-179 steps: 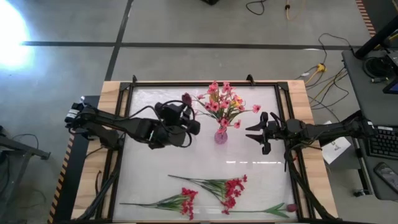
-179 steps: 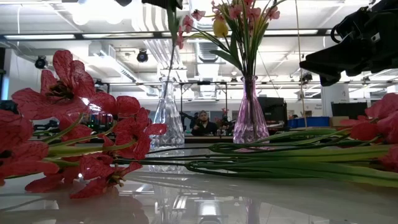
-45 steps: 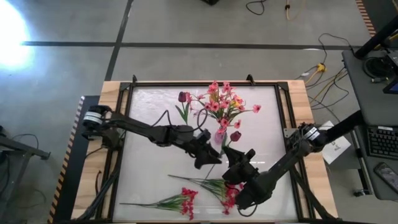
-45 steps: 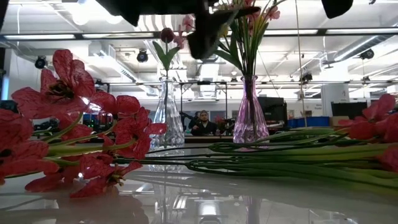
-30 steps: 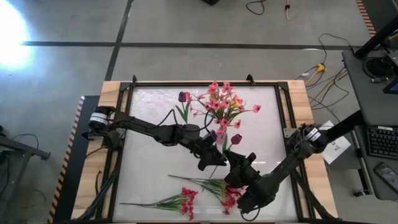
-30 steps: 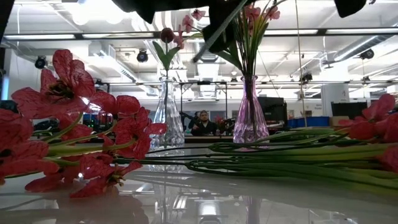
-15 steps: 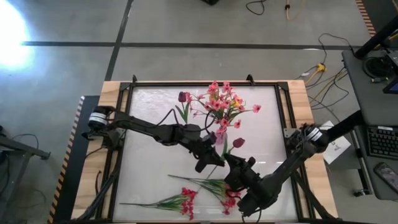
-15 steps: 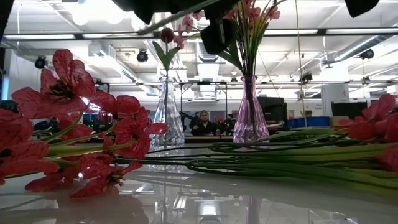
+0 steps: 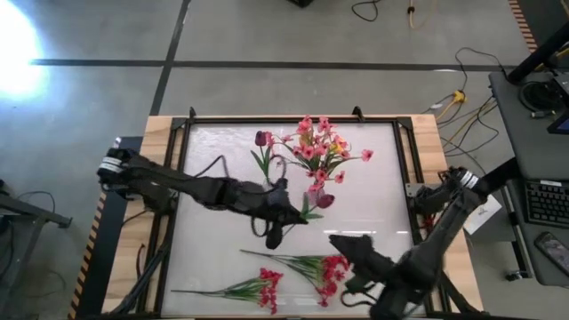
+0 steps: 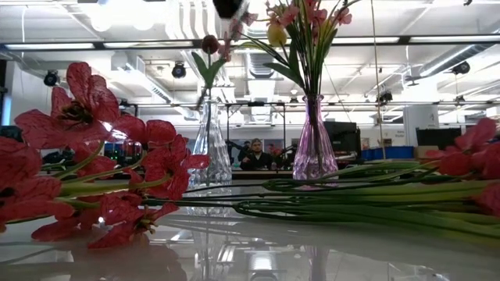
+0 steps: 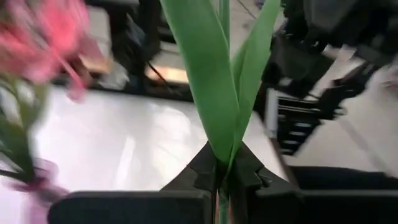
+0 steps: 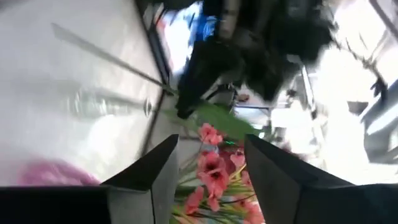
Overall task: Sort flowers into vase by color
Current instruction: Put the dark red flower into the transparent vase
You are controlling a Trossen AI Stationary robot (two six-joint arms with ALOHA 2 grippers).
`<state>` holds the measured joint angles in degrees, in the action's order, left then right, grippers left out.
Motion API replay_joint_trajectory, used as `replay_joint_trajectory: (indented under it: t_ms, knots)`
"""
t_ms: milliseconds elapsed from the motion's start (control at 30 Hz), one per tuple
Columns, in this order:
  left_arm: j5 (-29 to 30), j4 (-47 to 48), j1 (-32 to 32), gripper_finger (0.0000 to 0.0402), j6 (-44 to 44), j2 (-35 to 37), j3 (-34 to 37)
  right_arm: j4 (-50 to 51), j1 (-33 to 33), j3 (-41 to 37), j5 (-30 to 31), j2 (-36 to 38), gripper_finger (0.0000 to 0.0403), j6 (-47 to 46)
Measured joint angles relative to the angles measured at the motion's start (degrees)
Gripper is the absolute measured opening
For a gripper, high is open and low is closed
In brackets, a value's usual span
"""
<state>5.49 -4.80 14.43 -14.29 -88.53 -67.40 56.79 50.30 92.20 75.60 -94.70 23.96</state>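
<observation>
My left gripper (image 9: 286,216) is above the table's middle, shut on a flower with a dark-red blossom (image 9: 324,200) and broad green leaves (image 11: 214,106). It is beside the pink vase (image 9: 316,194), which holds pink and yellow flowers (image 9: 316,147). The clear vase (image 10: 209,148) holds one dark-red flower (image 9: 264,139). My right gripper (image 9: 338,239) hangs open and empty over the red sprays (image 9: 324,271) lying near the table's near edge. My left gripper pinches the flower's stem (image 11: 221,186) between its two fingers, just below where the leaves branch off. The fingers lie across the stem. The flower is lifted clear of the table and reaches from the gripper toward the table's right, blossom end farthest out.
Another red spray (image 9: 267,289) lies along the near edge. The two vases stand close together toward the far middle. The table's frame (image 9: 404,133) runs round the white top. A person (image 10: 254,154) shows in the room behind.
My left gripper has moved toward the table's left with the flower, whose blossom swung left toward the pink vase. My right gripper has drawn back from the flower toward the near edge, and its arm has swung out to the right.
</observation>
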Motion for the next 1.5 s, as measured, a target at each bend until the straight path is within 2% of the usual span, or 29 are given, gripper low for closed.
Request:
replay_joint_trajectory:
  t_ms: [100, 167, 267, 333, 433, 567, 667, 800, 1000, 1300, 1500]
  knots:
    - [9.07, 0.05, 3.99, 0.0, 6.04, 3.76, 1.74, -1.62, 2.24, 0.02, 0.13, 2.98, 0.0183, -6.39]
    - [18.19, -1.23, 7.11, 0.0, 10.1, 6.29, 3.19, -1.72, 3.54, 0.04, 0.3, 4.57, 0.0183, -11.88]
    - [32.22, -10.35, 11.09, 0.0, 18.46, 9.74, 7.23, -1.58, 5.14, 0.02, 0.25, 6.58, 0.018, -18.51]
    - [36.05, -18.88, 11.97, 0.0, 23.29, 11.73, 10.92, -1.66, 5.74, 0.0, 0.4, 7.53, 0.0175, -20.85]
    - [38.53, -29.59, 11.62, 0.0, 28.06, 14.57, 17.11, -1.56, 6.04, 0.0, 0.35, 8.07, 0.0167, -22.48]
    - [48.92, -38.33, 9.76, 0.0, 38.17, 16.81, 23.56, -1.53, 5.95, 0.0, 0.32, 8.03, 0.0158, -21.5]
    - [48.3, -44.23, 7.44, 0.0, 41.05, 17.7, 26.38, -1.55, 5.84, 0.0, 0.42, 7.8, 0.0152, -20.36]
    - [41.07, -47.71, 4.74, 0.0, 38.86, 17.8, 27.11, -1.53, 5.4, -0.04, 0.45, 7.65, 0.0145, -20.39]
    - [41.92, -47.52, 3.69, 0.0, 36.71, 16.28, 26.29, -1.05, 5.16, -0.07, 0.46, 7.65, 0.0139, -22.62]
    - [42.63, -42.88, 3.9, 0.0, 31.62, 15.69, 26.21, 5.64, 5.18, -0.07, 0.46, 7.65, 0.014, -33.11]
    - [43.48, -42.04, 3.9, 0.0, 28.52, 15.43, 26.21, 6.8, 5.17, -0.07, 0.47, 7.65, 0.0137, -34.6]
